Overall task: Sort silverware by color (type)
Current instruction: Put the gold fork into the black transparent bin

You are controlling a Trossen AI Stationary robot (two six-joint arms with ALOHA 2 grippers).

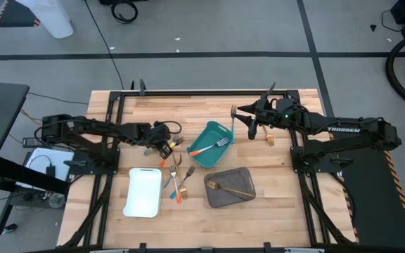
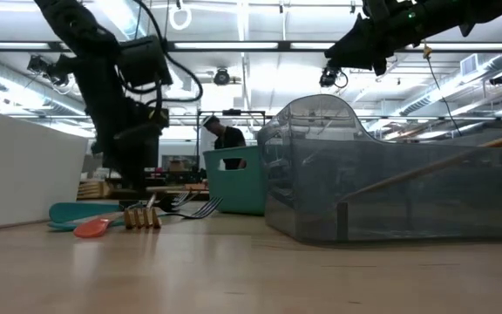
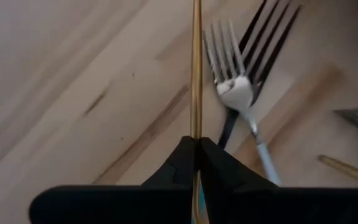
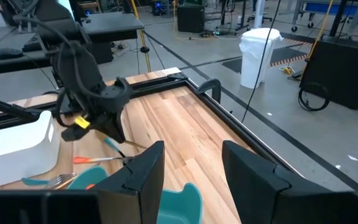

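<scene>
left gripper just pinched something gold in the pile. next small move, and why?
Probably lift straight up a little. The left gripper is shut on a gold utensil lying close beside a silver fork on the table, so a short lift should clear it. The grey tray already holds a gold piece.

The left gripper [image 1: 166,145], clamped on a gold utensil [image 3: 196,74], is hemmed in: loose silverware [image 1: 176,179] lies at its five o'clock and the teal tray [image 1: 210,145] stands near at three o'clock. At six o'clock the white tray [image 1: 143,191] blocks the table [image 1: 188,112], with the grey tray [image 1: 229,188] beyond the silverware. Bare wood lies at twelve o'clock, up to the table's far frame; the right gripper [image 1: 248,121] hangs open above the tabletop.
</scene>
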